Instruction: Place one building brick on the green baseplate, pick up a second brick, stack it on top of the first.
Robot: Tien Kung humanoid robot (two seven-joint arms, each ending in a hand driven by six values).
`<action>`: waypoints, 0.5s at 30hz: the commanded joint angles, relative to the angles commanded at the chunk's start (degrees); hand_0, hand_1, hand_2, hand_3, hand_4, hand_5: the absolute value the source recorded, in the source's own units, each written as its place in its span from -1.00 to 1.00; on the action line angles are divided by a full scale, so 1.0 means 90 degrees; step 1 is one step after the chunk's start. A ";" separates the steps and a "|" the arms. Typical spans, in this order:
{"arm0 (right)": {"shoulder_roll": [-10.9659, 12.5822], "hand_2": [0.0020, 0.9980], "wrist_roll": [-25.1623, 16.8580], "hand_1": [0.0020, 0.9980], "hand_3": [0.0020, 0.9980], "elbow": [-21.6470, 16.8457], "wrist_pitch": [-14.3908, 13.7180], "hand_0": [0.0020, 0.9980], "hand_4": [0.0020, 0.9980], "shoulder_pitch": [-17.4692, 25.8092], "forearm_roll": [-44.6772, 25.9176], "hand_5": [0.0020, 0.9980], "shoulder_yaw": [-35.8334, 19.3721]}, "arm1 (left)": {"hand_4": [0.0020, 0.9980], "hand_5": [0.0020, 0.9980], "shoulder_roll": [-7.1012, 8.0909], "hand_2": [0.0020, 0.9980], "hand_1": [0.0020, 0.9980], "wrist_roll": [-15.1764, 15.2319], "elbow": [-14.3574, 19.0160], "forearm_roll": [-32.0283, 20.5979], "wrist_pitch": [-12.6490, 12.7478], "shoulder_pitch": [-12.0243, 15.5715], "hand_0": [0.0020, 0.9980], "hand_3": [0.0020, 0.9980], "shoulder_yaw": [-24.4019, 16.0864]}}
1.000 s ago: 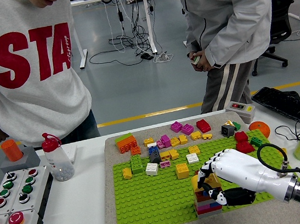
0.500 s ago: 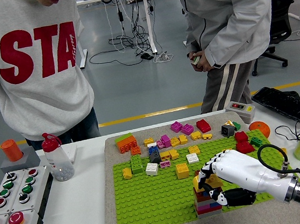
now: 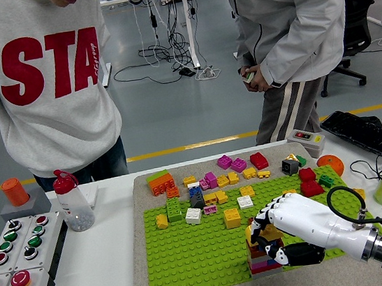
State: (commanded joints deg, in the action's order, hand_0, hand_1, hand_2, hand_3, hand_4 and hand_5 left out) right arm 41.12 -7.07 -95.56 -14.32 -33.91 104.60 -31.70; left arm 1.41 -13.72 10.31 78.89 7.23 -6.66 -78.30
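Slightly lower and nearer than a second ago sits the right hand [image 3: 277, 234]; the person in the grey sweatshirt [image 3: 49, 84] has drifted right, the red print "STA" now fully readable; smaller print beside it too fine to read; white fingers [image 3: 271, 215] curled down over a yellow brick [image 3: 253, 231], thumb below, pinching it atop a short brick stack [image 3: 263, 259] of dark, red and pink layers; stack stands on the green baseplate [image 3: 192, 256] at its 6 o'clock edge; loose bricks [image 3: 214, 182] scattered along the plate's 12 o'clock edge; water bottle [image 3: 72, 201] at 9 o'clock of the plate; button box [image 3: 12, 255] at far 9 o'clock; second person [image 3: 290, 38] stands at 1 o'clock.
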 joint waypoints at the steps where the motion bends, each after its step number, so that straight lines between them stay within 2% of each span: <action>1: -0.0002 0.12 0.0002 0.13 0.04 0.0000 0.0000 0.06 -0.38 0.0004 0.0000 -0.30 0.0005 | -0.42 1.00 -0.0001 0.38 0.38 -0.0001 0.0000 0.0003 0.0000 0.0004 0.33 0.15 0.0000; 15: -0.0018 0.11 0.0072 0.12 0.04 0.0039 0.0022 0.02 -0.38 0.0044 0.0026 -0.32 0.0012 | -0.42 1.00 -0.0004 0.38 0.38 -0.0002 0.0000 0.0004 0.0002 0.0023 0.33 0.16 0.0009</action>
State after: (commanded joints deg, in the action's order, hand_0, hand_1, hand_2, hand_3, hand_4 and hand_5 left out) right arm 40.96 -6.43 -95.21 -14.12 -33.51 104.84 -31.59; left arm 1.38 -13.74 10.31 78.92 7.25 -6.46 -78.21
